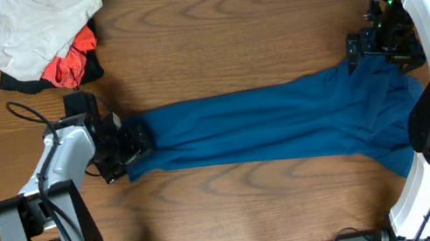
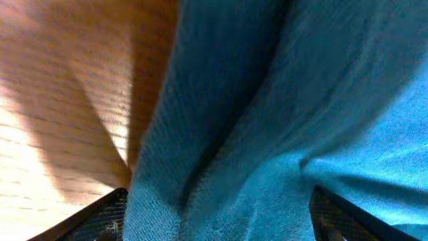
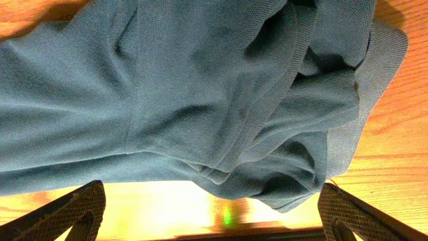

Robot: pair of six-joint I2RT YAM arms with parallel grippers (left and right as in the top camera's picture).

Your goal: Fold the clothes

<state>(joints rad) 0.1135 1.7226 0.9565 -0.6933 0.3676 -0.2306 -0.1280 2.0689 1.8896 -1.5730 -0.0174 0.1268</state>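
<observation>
The teal shirt (image 3: pixel 167 100) fills most of the frame and bunches into thick, overlapping folds toward 3 o'clock. Bare desk (image 3: pixel 394 167) shows along 6 o'clock and at the right edge. The right claw (image 3: pixel 214 215) stands spread wide, its fingers (image 3: pixel 70 213) at 7 and 5 o'clock, with only wood and a green glint (image 3: pixel 227 214) between them.

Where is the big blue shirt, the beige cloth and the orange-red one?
blue shirt (image 1: pixel 269 124): overhead view, middle of the stretched-out cloth.
beige cloth (image 1: pixel 30 29): overhead view, top of the crumpled heap.
orange-red cloth (image 1: pixel 68 68): overhead view, the part peeking out below the beige cloth.
</observation>
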